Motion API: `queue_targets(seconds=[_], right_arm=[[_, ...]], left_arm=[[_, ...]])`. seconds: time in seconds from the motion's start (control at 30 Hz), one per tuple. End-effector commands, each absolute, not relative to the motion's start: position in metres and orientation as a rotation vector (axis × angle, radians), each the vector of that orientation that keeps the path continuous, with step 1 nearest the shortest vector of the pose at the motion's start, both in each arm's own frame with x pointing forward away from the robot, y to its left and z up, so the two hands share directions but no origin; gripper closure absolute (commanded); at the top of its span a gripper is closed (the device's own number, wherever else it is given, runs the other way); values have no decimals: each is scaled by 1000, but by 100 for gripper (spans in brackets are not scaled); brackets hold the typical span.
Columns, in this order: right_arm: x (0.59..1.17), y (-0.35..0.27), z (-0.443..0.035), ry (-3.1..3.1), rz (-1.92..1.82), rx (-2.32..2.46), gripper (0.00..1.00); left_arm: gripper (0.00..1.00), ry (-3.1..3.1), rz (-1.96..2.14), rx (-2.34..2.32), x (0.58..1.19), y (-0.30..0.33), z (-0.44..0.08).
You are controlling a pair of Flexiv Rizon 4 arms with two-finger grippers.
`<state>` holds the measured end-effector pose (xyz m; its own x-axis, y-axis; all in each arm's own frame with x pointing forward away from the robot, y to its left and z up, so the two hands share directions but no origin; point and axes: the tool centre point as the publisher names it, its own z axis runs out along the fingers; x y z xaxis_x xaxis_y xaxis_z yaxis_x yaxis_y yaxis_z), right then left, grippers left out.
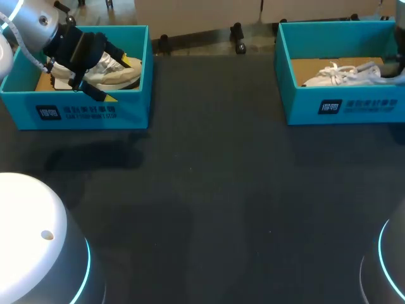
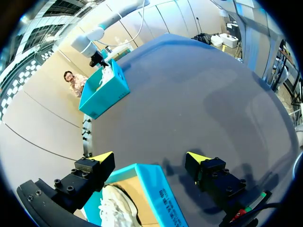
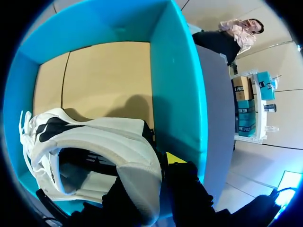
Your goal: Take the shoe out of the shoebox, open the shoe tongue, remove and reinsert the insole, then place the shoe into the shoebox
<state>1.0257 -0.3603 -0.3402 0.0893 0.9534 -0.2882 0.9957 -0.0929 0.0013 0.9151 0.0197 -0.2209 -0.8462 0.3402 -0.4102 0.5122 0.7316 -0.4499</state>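
Two teal shoeboxes stand at the table's far side. Over the left shoebox (image 1: 95,111) my left gripper (image 1: 118,80) hangs open. In the left wrist view its fingers straddle the box's front wall (image 2: 154,191): one yellow tip is inside above a pale shoe (image 2: 116,210), the other outside over the table. This shoe (image 1: 114,71) lies in the box and is not held. In the right shoebox (image 1: 342,104) lies a white shoe (image 1: 342,73). My right gripper (image 3: 154,177) is shut on the heel collar of this white shoe (image 3: 94,142), one finger inside the opening, one behind the heel.
A dark grey table (image 1: 215,190) stretches between and in front of the boxes. The right box's cardboard floor (image 3: 104,80) shows beyond the shoe's toe, and its teal side wall (image 3: 177,94) stands close beside my right gripper.
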Motion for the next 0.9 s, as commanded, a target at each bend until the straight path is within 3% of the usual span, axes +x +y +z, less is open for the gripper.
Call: queue_targets(seconds=[0.03, 0.5, 0.53, 0.7, 0.8, 0.9], right_arm=[[1027, -362, -348, 1967, -314, 2174, 100], [1027, -362, -366, 1936, -329, 2224, 100], [1027, -362, -366, 1934, -329, 2226, 93], [1025, -363, -361, 1920, -333, 2224, 78], [1024, -360, -357, 1915, -331, 2221, 64], [1024, -359, -353, 1908, -331, 2220, 59]], left_arm=[[0, 2639, -809, 667, 915, 20, -220], [0, 2639, -809, 667, 915, 20, -220], [0, 2639, -809, 667, 915, 20, -220], [0, 2639, -809, 667, 915, 20, -220], [0, 2639, -809, 667, 915, 20, -220], [0, 2639, -809, 667, 915, 20, -220]])
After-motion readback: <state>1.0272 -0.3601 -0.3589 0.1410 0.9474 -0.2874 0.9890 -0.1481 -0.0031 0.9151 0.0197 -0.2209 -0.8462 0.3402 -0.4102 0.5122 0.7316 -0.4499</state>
